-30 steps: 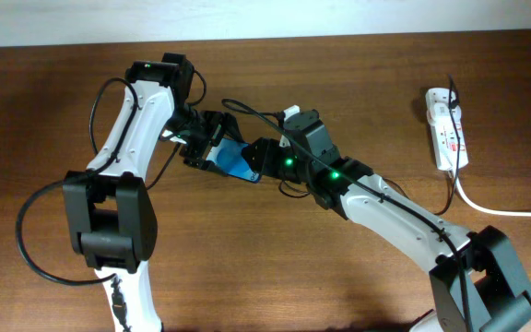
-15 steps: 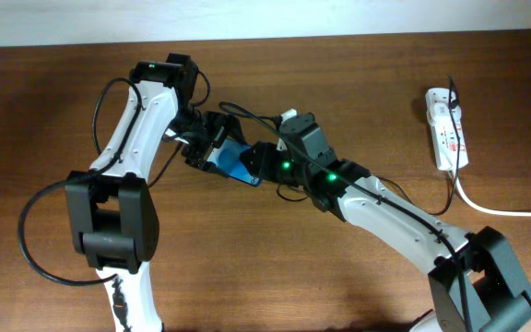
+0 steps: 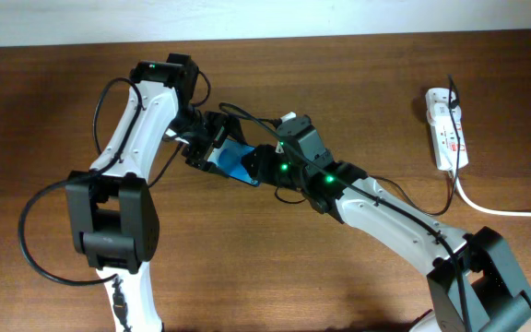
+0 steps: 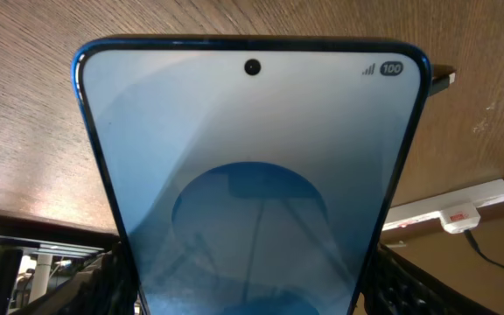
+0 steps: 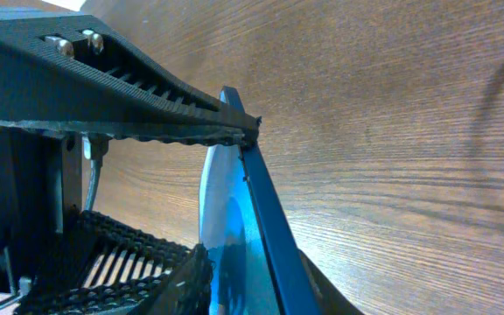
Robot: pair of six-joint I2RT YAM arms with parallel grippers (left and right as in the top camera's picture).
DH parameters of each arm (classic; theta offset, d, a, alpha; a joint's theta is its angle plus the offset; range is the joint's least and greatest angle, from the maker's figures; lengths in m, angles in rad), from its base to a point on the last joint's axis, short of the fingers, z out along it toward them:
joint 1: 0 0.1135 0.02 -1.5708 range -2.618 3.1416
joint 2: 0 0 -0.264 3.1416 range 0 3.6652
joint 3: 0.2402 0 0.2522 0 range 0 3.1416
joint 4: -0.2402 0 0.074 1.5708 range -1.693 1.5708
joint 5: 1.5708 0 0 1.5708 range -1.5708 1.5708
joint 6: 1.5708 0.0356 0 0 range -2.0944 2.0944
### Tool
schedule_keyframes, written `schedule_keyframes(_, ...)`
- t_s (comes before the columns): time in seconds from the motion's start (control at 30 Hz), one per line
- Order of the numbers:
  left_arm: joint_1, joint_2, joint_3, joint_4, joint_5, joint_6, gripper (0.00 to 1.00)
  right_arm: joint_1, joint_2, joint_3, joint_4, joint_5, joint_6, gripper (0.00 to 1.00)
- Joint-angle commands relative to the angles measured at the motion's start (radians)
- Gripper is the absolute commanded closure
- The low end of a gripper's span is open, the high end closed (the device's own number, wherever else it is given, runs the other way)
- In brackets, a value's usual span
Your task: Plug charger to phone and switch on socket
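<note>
Overhead, left gripper [image 3: 203,148] is clamped on the phone [image 3: 236,160], holding it tilted, probably to offer its far end to the right gripper [image 3: 262,166]. Right wrist view shows those fingers straddling the phone's edge; whether they press it I cannot tell. Charger [image 4: 493,253] cable lies by the socket [image 3: 447,129], well apart at the right. Its tip is hidden, so plugging seems not yet done.
</note>
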Motion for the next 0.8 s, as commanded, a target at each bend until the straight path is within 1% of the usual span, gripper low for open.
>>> schedule_keyframes(0.0,-0.004,-0.005,0.019,-0.005,0.015,0.013,1.0,0.007,0.01,0.018,0.001,0.013,-0.002,0.74)
schedule_keyframes(0.07,-0.004,-0.005,0.019,-0.004,0.015,0.013,1.0,0.007,0.01,0.018,0.001,0.013,-0.002,0.76)
schedule_keyframes(0.27,-0.004,-0.005,0.019,-0.004,0.015,0.013,1.0,0.007,0.01,0.018,0.0,0.012,-0.002,0.78)
schedule_keyframes(0.3,-0.004,-0.005,0.019,-0.004,0.015,0.013,1.0,0.007,0.01,0.018,0.0,0.012,-0.002,0.81)
schedule_keyframes(0.37,-0.004,-0.005,0.019,-0.004,0.015,0.013,1.0,0.007,0.01,0.018,0.0,0.012,-0.002,0.84)
schedule_keyframes(0.73,-0.004,-0.005,0.019,-0.004,0.015,0.013,1.0,0.005,0.01,0.019,0.001,0.011,-0.002,0.92)
schedule_keyframes(0.77,-0.003,-0.005,0.019,-0.004,0.015,0.013,0.97,0.004,0.009,0.019,0.002,0.012,-0.002,0.92)
